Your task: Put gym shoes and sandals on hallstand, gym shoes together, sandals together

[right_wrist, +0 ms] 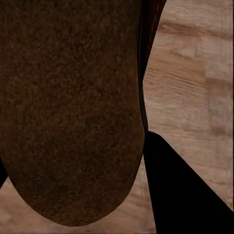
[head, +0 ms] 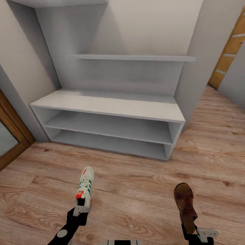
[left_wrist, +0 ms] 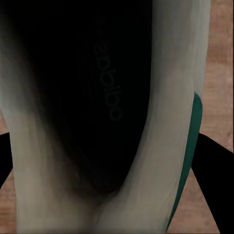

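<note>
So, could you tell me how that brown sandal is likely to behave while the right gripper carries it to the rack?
The sandal, seemingly held by its heel, may droop. Its flat sole should rest stably on the hallstand.

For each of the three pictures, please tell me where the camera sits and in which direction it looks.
Head view: on the robot's head, looking forward and down at the hallstand and corridor floor; both arms show, the left gripper at a gym shoe, the right gripper at a sandal.
Left wrist view: near the left gripper, looking into the gym shoe's dark inside.
Right wrist view: near the right gripper, facing the sandal's footbed.
Shared: head and wrist views show the same shoe, sandal and floor.
</note>
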